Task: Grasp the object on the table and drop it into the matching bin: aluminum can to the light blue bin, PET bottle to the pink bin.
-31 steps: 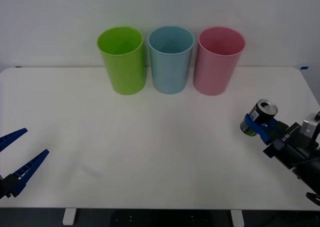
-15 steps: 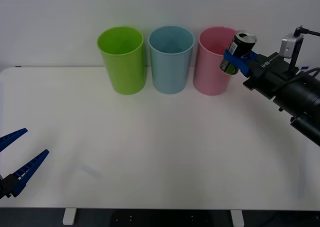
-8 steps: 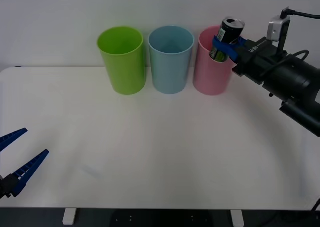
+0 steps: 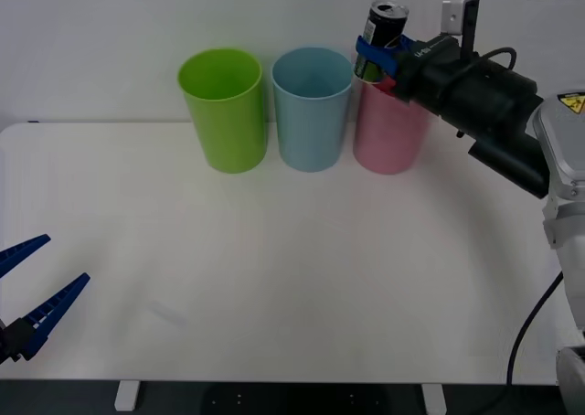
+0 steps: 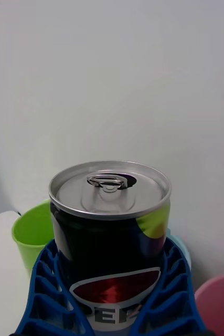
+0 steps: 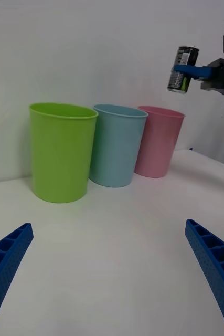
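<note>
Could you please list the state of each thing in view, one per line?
Can: upright, lifted off the table, held above the pink bin's rim.
Right gripper: shut on the can.
Left gripper: open, well above the table's near left edge.
Light blue bin: upright, open-topped.
Pink bin: upright.
Green bin: upright, open-topped.
Table: bare white top.

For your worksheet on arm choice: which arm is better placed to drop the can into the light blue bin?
Right. The right gripper already holds the can above the bins, beside the light blue bin; the left gripper waits open at the table's near edge.
</note>
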Robot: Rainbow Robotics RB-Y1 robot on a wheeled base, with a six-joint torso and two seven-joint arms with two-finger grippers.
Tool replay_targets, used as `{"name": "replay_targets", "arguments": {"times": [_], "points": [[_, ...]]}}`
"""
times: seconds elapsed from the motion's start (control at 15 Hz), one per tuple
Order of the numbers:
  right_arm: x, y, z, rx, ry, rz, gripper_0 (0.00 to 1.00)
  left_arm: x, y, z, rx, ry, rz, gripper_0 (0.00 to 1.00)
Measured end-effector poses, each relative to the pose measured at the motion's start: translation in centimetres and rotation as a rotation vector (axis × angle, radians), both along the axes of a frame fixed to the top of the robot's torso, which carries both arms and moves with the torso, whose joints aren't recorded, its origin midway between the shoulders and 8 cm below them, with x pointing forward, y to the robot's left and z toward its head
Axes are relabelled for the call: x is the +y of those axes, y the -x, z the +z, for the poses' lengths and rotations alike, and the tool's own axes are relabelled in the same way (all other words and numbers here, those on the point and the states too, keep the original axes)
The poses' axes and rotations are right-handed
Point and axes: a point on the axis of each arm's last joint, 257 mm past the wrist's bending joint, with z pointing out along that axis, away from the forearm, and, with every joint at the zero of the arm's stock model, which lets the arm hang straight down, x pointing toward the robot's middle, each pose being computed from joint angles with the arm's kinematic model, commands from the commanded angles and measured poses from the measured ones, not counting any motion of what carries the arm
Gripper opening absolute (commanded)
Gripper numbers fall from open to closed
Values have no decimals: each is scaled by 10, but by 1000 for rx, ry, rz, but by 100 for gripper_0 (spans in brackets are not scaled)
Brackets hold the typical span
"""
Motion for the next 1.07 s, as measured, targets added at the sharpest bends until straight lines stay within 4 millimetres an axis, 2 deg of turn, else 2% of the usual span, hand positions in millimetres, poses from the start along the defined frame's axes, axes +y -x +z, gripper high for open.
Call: {"name": "replay_targets", "arguments": {"times": [0.13,0.53,0.8,1.07], "points": [[14,-19,7,7,-11,-10,0,0,0,0,0,0,0,100],[47,-67,10,45,-45,-92,0,0,0,0,0,0,0,100],[71,-90,7,27,-23,-189,0,0,0,0,0,0,0,100],[88,-107,-5,-8,75,-281,0,0,0,0,0,0,0,100]]}}
